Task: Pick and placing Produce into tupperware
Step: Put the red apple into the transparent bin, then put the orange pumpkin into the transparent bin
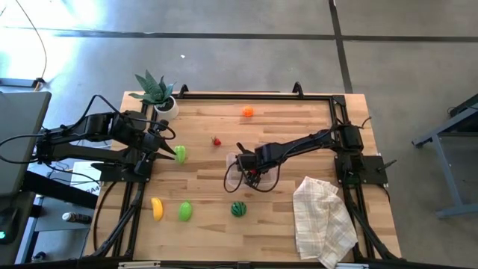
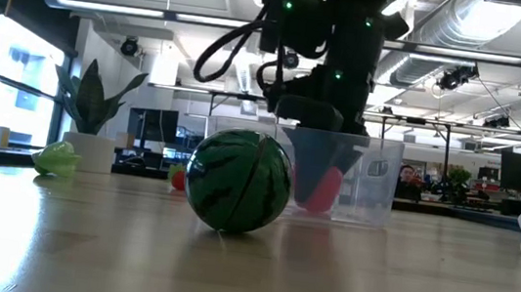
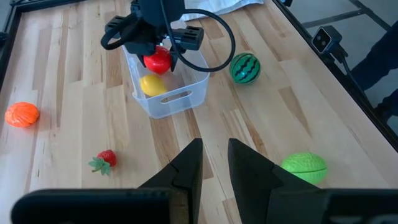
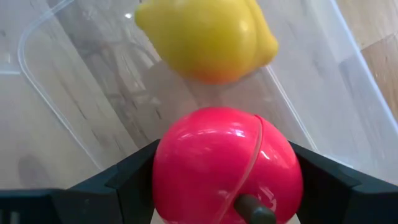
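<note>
The right arm is stretched from its base at the table's right edge toward the middle of the table, with the right gripper point(image 1: 250, 169) held over the tupperware point(image 3: 180, 99) and pointed down into it. The gripper's fingers are parted around the red pepper point(image 4: 227, 165), a glossy, rounded red piece with a dark stem, which sits between them on the container's floor. The left arm is bent at the table's left edge, beside the potted plant point(image 1: 155, 93), and the left gripper point(image 3: 213, 171) is held high above the wood with its two dark fingers parted by a narrow gap and nothing between them. The tupperware is seen as a clear plastic rectangular tub with rounded corners and a handle slot in its end wall, standing near the table's centre; the yellow lemon point(image 3: 153, 84), smooth and pointed at one end, is lying inside it, next to the pepper. The striped green watermelon point(image 3: 245, 68) is placed on the planks just beside the tub. Further off, the orange point(image 3: 22, 114), the strawberry point(image 3: 103, 160), a ridged green piece point(image 3: 304, 167) and the banana point(image 1: 157, 208) are scattered on the pale wooden table point(image 1: 299, 134). A white checked cloth point(image 1: 323, 218) is lying crumpled near the right front corner.
</note>
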{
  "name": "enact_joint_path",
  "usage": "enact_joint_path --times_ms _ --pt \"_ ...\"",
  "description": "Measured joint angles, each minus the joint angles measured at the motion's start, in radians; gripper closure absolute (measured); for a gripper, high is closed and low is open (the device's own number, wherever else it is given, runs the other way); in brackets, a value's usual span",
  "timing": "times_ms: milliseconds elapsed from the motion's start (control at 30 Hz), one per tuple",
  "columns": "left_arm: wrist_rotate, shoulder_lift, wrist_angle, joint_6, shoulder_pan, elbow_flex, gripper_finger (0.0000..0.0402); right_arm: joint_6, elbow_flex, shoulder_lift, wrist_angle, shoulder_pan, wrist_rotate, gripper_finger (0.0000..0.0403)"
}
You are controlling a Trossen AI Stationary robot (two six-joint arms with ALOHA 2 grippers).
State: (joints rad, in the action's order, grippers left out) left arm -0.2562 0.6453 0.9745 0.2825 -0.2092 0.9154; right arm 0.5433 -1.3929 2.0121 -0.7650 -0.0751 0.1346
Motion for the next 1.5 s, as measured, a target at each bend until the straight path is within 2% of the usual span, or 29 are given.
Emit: enact_joint_path --times_ms 267,633,833,1167,1500 --pt "0.000 0.000 0.000 0.000 0.000 0.000 0.0334 -0.027 0.002 0.002 0.044 0.009 -0.031 0.0113" --pt "0.000 0.000 0.000 0.000 0.000 0.000 0.0334 -0.027 0.003 0.003 0.058 0.016 -0.048 0.0060" --pt "0.000 0.000 0.000 0.000 0.000 0.000 0.0334 0.001 -0.022 0.004 0.013 0.015 -0.059 0.0054" --pt "0.000 0.000 0.000 0.000 0.000 0.000 0.0334 0.028 -0.148 0.004 -0.148 0.015 -0.065 0.0054" --pt "0.000 0.000 0.000 0.000 0.000 0.000 0.0334 0.063 -0.362 0.004 -0.365 0.015 -0.038 0.0054"
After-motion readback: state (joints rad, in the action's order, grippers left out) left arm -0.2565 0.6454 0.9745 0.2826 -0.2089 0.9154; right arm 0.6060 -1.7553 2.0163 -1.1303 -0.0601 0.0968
